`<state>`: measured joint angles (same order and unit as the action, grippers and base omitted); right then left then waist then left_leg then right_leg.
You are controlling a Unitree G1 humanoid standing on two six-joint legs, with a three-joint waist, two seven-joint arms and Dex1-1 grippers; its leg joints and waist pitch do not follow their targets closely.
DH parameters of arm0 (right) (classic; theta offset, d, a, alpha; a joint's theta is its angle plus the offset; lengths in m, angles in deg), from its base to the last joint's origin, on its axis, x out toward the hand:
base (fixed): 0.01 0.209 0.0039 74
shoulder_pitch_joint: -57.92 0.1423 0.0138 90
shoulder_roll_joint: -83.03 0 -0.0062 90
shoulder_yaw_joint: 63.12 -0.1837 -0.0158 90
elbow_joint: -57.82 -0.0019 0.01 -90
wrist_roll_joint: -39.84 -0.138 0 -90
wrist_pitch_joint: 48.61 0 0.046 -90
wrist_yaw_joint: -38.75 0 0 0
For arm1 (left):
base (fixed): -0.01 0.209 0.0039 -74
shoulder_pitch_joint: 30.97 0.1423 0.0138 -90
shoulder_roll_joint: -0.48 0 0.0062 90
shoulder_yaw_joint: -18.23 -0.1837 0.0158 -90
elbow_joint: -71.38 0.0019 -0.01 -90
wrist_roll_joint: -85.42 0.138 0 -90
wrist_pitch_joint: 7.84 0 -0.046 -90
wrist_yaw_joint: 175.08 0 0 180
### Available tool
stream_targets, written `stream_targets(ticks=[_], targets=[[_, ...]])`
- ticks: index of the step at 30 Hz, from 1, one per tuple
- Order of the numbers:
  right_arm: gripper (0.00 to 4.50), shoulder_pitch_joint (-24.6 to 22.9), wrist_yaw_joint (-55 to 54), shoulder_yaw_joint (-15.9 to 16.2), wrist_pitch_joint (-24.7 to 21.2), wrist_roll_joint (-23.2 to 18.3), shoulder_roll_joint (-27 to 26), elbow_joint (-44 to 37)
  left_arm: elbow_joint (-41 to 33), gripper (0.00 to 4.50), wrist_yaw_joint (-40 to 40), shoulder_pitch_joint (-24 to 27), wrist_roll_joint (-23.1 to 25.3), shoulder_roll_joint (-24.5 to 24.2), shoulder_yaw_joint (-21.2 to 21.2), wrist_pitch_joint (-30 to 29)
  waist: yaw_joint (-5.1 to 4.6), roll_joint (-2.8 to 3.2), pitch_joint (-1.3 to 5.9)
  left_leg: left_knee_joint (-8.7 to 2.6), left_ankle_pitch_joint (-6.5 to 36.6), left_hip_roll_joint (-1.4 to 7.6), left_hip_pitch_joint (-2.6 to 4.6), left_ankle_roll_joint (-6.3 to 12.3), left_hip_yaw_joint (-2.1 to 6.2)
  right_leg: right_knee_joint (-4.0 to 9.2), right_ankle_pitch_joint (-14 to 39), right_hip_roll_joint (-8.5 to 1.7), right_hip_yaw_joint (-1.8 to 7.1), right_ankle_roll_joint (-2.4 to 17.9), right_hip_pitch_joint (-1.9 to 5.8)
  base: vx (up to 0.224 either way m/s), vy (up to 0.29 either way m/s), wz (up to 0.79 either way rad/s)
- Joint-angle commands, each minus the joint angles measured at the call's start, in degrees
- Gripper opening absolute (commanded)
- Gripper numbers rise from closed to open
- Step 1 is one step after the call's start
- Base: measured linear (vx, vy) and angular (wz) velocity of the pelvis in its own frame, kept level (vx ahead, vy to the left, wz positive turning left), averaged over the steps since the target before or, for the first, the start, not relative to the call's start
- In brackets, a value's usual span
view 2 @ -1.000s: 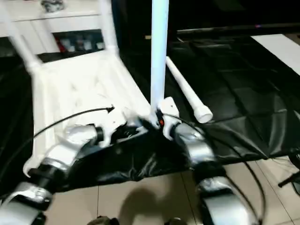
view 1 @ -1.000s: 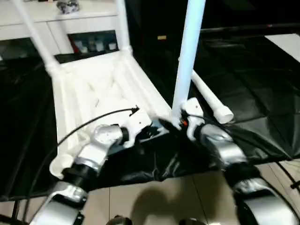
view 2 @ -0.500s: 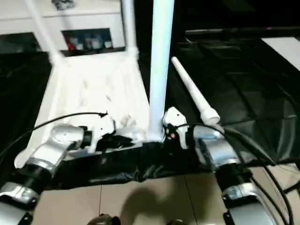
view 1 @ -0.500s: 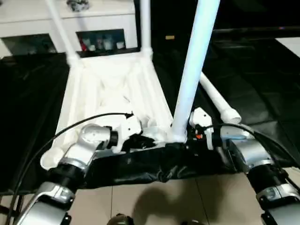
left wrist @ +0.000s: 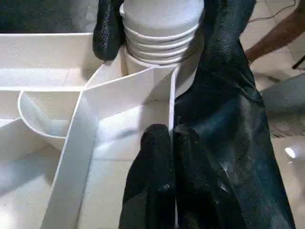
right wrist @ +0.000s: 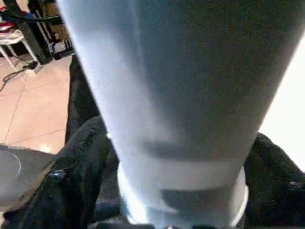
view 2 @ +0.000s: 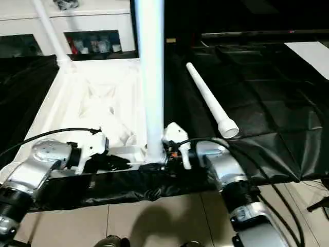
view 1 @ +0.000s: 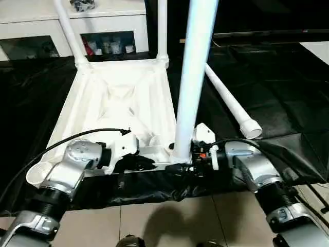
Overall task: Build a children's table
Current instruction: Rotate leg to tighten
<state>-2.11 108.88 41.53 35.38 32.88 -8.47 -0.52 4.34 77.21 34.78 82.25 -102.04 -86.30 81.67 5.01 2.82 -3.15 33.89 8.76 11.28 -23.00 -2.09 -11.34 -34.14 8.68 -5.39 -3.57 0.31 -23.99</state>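
Upright leg (view 1: 193, 77) in near corner socket, axis vertical; right claw (view 1: 189, 157) astride its base, grip unclear; left claw (left wrist: 164, 157) closed on tabletop (view 1: 118, 98) rib beside.

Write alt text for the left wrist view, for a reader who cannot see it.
The left pincer, shut, pinches a thin rib of the white tabletop. Beyond it, the right pincer's black fingers flank the ridged base of a leg standing in the corner socket.
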Motion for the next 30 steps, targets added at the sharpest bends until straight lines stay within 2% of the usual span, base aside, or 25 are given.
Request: stream_targets(ticks=[1, 8, 11, 12, 13, 14, 15, 17, 18, 19, 20, 21, 23, 26, 27, 28, 30], targets=[[3.43, 0.4, 0.6, 1.7, 0.1, 0.2, -0.7, 0.0, -2.2, 0.00, -1.0, -0.7, -1.4, -0.7, 1.9, -0.5, 0.01, -0.22, 4.20, -4.55, 19.7, 2.15, 1.97, -0.21, 1.01, 3.53, 17.5, -2.62, 1.98, 11.9, 2.16, 0.000, 0.000, 0.00], [2.84, 0.0, 0.2, 1.8, 0.0, 1.1, -0.3, -0.2, -2.2, 0.00, -1.5, -0.9, -1.3, 0.1, 1.6, -1.1, -0.08, -0.02, 4.32, -4.40, 18.8, 2.05, 2.01, -0.29, 0.93, 3.42, 15.7, -2.54, 2.02, 12.2, 2.28, 0.000, 0.000, 0.00], [2.76, -0.6, -2.5, 1.0, 0.3, 1.4, -0.7, 0.0, -1.9, 0.00, -2.9, -1.2, -1.7, 1.2, 1.8, -1.7, -0.15, -0.01, 4.31, -4.39, 19.1, 2.03, 2.04, -0.40, 0.91, 3.40, 15.7, -2.53, 2.02, 12.3, 2.31, 0.000, 0.000, 0.00], [2.76, -0.6, -7.2, -0.1, 1.6, 2.3, -2.0, 1.4, -0.9, 0.00, -5.8, -1.9, -1.6, 2.5, 2.4, -2.3, -0.22, -0.06, 4.25, -4.42, 19.2, 2.01, 2.03, -0.62, 0.91, 3.45, 16.2, -2.56, 2.06, 12.1, 2.28, 0.000, 0.000, 0.00], [2.75, -0.6, -7.2, -0.1, 1.6, 2.3, -2.0, 1.4, -0.9, 0.00, -5.8, -1.9, -1.6, 2.5, 2.4, -2.3, -0.33, -0.05, 4.20, -4.44, 19.4, 1.97, 1.97, -0.82, 0.95, 3.48, 16.6, -2.60, 2.07, 12.1, 2.25, 0.000, 0.000, 0.00], [2.75, 0.0, -15.4, -1.6, 2.6, 4.1, -4.1, 4.3, 0.5, 0.00, -10.1, -3.2, -0.9, 4.6, 3.1, -3.1, -0.55, -0.30, 4.17, -4.43, 19.8, 1.82, 1.96, -1.07, 0.98, 3.71, 17.9, -2.66, 2.05, 11.6, 2.31, 0.000, 0.000, 0.00], [2.75, 0.5, -20.6, -2.4, 2.8, 5.2, -5.4, 6.3, 1.3, 0.00, -12.7, -3.9, -0.5, 5.8, 3.5, -3.6, -0.88, -0.12, 4.07, -4.37, 20.1, 1.68, 1.97, -1.81, 1.01, 3.83, 19.4, -2.86, 2.14, 11.5, 2.10, 0.000, 0.000, 0.00], [2.74, 1.1, -25.4, -3.3, 2.6, 5.6, -6.9, 8.2, 2.0, 0.00, -14.9, -4.6, 0.1, 7.0, 3.7, -3.8, -1.46, -0.30, 3.95, -4.53, 21.5, 1.53, 2.05, -2.32, 1.30, 4.18, 22.4, -2.81, 1.93, 10.6, 2.21, 0.000, 0.000, 0.00], [2.73, 2.1, -31.9, -5.1, 2.1, 5.3, -9.7, 10.9, 2.9, 0.00, -18.5, -5.7, 1.2, 8.9, 3.7, -4.1, -2.22, -0.23, 3.91, -4.60, 22.6, 1.49, 1.92, -2.57, 1.43, 4.39, 24.3, -2.81, 1.87, 9.7, 2.25, 0.000, 0.000, 0.00], [2.73, 2.5, -34.4, -5.9, 1.8, 4.9, -11.0, 11.8, 3.3, 0.00, -20.0, -6.1, 1.7, 9.7, 3.6, -4.3, -2.51, -0.25, 3.80, -4.53, 23.7, 1.42, 2.18, -2.66, 1.49, 4.80, 25.9, -2.84, 1.78, 9.3, 2.10, 0.000, 0.000, 0.00], [2.72, 3.6, -39.8, -7.5, 1.2, 4.1, -13.7, 14.1, 3.9, 0.00, -23.1, -7.1, 2.8, 11.6, 3.4, -4.9, -2.64, -0.22, 3.81, -4.54, 24.0, 1.42, 2.17, -2.73, 1.57, 4.78, 26.2, -2.85, 1.77, 9.1, 2.08, 0.000, 0.000, 0.00], [2.72, 4.2, -42.1, -7.8, 1.3, 4.1, -14.7, 15.1, 3.9, 0.00, -24.1, -7.3, 3.2, 12.4, 3.1, -5.1, -3.09, -0.12, 3.79, -4.51, 24.4, 1.35, 2.17, -2.74, 1.60, 4.94, 26.9, -2.84, 1.72, 9.0, 1.95, 0.000, 0.000, 0.00], [2.72, 5.8, -48.7, -8.2, 2.0, 4.7, -17.6, 18.0, 4.0, 0.00, -26.5, -7.9, 4.6, 14.5, 2.0, -5.2, -3.22, -0.20, 3.79, -4.55, 25.1, 1.35, 2.30, -2.80, 1.70, 5.17, 27.9, -2.76, 1.55, 8.4, 1.91, 0.000, 0.000, 0.00], [2.72, 6.7, -51.1, -7.8, 3.5, 5.9, -19.3, 19.8, 3.6, 0.00, -27.3, -7.9, 4.5, 16.0, 1.3, -5.4, -3.37, -0.20, 3.79, -4.53, 25.7, 1.27, 2.22, -2.27, 1.74, 5.41, 28.4, -2.77, 1.50, 7.6, 1.84, 0.000, 0.000, 0.00], [2.72, 7.0, -51.8, -7.8, 4.3, 6.4, -19.9, 20.6, 3.5, 0.00, -27.4, -8.0, 4.6, 16.5, 0.9, -5.2, -3.35, -0.41, 3.85, -4.53, 25.6, 1.29, 2.22, -2.14, 1.68, 5.38, 27.9, -2.71, 1.52, 7.7, 1.84, 0.000, 0.000, 0.00], [3.07, 7.3, -52.4, -7.8, 4.9, 6.8, -20.3, 21.2, 3.5, 0.00, -27.4, -8.0, 4.6, 16.9, 0.6, -5.1, -3.32, -0.38, 3.86, -4.52, 25.4, 1.32, 2.18, -1.93, 1.66, 5.23, 27.1, -2.75, 1.58, 8.0, 1.80, 0.000, 0.000, 0.00], [3.42, 7.8, -53.0, -8.3, 5.7, 6.9, -20.8, 22.4, 3.5, 0.00, -27.6, -8.0, 4.7, 17.2, 0.4, -4.9, -3.39, -0.35, 3.85, -4.57, 25.4, 1.34, 2.15, -1.75, 1.63, 5.12, 26.1, -2.65, 1.58, 8.5, 1.80, 0.000, 0.000, 0.00]])
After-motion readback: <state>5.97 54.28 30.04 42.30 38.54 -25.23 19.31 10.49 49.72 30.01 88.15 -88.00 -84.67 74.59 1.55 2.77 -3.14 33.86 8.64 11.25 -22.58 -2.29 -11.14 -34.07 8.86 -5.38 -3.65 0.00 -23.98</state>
